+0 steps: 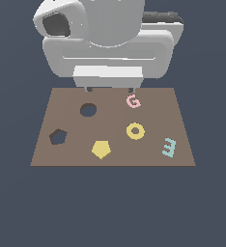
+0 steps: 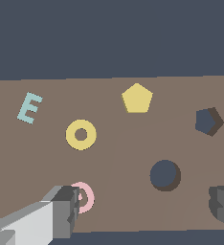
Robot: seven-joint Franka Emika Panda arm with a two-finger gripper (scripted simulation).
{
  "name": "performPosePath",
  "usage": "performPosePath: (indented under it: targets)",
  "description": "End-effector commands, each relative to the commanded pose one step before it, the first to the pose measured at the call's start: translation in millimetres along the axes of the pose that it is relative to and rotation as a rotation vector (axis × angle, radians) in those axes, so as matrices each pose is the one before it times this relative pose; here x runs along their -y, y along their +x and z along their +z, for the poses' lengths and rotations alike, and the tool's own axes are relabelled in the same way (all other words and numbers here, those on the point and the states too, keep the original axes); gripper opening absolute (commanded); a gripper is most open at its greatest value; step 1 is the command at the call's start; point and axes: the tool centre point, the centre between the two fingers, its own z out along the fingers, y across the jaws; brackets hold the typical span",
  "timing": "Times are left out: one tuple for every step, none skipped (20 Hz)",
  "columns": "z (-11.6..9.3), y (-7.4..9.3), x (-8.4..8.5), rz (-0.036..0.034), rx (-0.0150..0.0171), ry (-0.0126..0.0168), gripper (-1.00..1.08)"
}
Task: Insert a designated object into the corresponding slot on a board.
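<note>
The designated object, a flat yellow pentagon (image 1: 101, 149) (image 2: 137, 98), lies on the brown board (image 1: 134, 158) (image 2: 133, 158) near its front edge. The slot, a dark pentagon cut-out (image 1: 58, 137) (image 2: 208, 121), is on the exterior view's left of the pentagon piece, a short gap away. My gripper (image 1: 110, 89) (image 2: 145, 208) hangs over the board's far edge, well away from the pentagon piece. It is wide open with nothing between its fingers (image 2: 66, 206).
A round dark hole (image 1: 88, 110) (image 2: 165, 174) is cut in the board near the gripper. A yellow ring (image 1: 135, 130) (image 2: 81, 134), a pink G (image 1: 133, 101) (image 2: 86, 197) partly behind one finger, and a teal E (image 1: 169, 146) (image 2: 29, 107) lie on the board.
</note>
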Motion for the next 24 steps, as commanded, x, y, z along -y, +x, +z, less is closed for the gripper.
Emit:
performPosePath:
  targets:
    - [0.0, 0.0, -0.01, 0.0, 0.0, 0.0, 1.0]
    - [0.18, 0.11, -0.36, 0.0, 0.0, 0.0, 1.0]
    - [0.64, 0.35, 0.07, -0.00182, 0.00017, 0.00002, 1.0]
    - [1.04, 0.58, -0.3, -0.00238, 0.00023, 0.00005, 1.0]
    - [1.45, 0.81, -0.48, -0.00322, 0.00032, 0.00007, 1.0]
    - [1.86, 1.03, -0.55, -0.00424, 0.00042, 0.00009, 1.0]
    - [2.26, 1.26, -0.74, -0.00505, 0.0005, 0.00011, 1.0]
    - [2.67, 1.49, -0.84, -0.00599, 0.00059, 0.00012, 1.0]
    - [3.06, 1.71, -0.98, -0.00687, 0.00068, 0.00014, 1.0]
    - [3.45, 1.93, -1.08, -0.00777, 0.00077, 0.00016, 1.0]
    - [3.84, 2.15, -1.21, -0.00864, 0.00085, 0.00018, 1.0]
    - [4.22, 2.37, -1.32, -0.0095, 0.00094, 0.0002, 1.0]
    - [4.59, 2.59, -1.45, -0.01032, 0.00102, 0.00022, 1.0]
    - [4.95, 2.8, -1.54, -0.01116, 0.0011, 0.00023, 1.0]
    - [5.29, 3.01, -1.65, -0.01194, 0.00118, 0.00025, 1.0]
    - [5.6, 3.19, -1.75, -0.01263, 0.00125, 0.00025, 1.0]
    - [5.88, 3.37, -1.81, -0.01331, 0.00131, 0.00026, 1.0]
    - [6.12, 3.52, -1.89, -0.01386, 0.00137, 0.00026, 1.0]
    - [6.34, 3.67, -1.95, -0.01438, 0.00142, 0.00026, 1.0]
    - [6.52, 3.8, -2.0, -0.01483, 0.00147, 0.00025, 1.0]
    - [6.68, 3.92, -2.06, -0.01521, 0.00151, 0.00024, 1.0]
    - [6.82, 4.03, -2.07, -0.01558, 0.00155, 0.00022, 1.0]
    - [6.72, 4.0, -2.04, -0.01539, 0.00153, 0.00019, 1.0]
    - [6.27, 3.78, -1.91, -0.01443, 0.00144, 0.00016, 1.0]
